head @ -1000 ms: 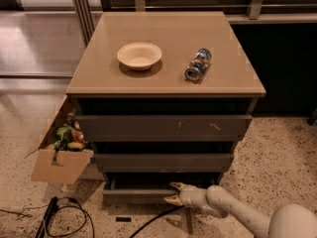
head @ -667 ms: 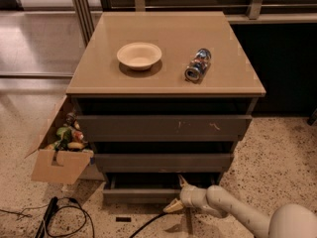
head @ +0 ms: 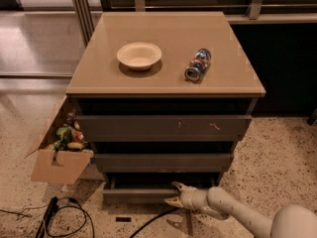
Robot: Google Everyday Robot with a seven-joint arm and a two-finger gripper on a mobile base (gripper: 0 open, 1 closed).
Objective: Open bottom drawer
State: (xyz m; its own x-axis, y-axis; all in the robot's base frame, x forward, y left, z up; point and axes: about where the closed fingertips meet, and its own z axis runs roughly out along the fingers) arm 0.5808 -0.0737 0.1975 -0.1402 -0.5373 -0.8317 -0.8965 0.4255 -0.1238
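The bottom drawer (head: 138, 194) is the lowest of three dark grey fronts and stands pulled out a little, with a dark gap behind its front. My gripper (head: 174, 194) is at the drawer's right part, low near the floor. Its pale fingers are spread: the upper fingertip (head: 176, 185) reaches over the front's top edge into the gap, and the lower one (head: 170, 202) lies in front of the panel. The arm comes in from the lower right corner.
The middle drawer (head: 163, 162) and the scratched top drawer (head: 163, 127) are above. A beige bowl (head: 139, 55) and a lying can (head: 197, 65) rest on the cabinet top (head: 163, 83). A cardboard box (head: 58, 157) of items stands at the left; cables (head: 64, 214) lie on the floor.
The gripper has shifted slightly at the bottom drawer's front edge, its fingers opening wider and then partly closing again. The drawer stays pulled out by about the same small amount.
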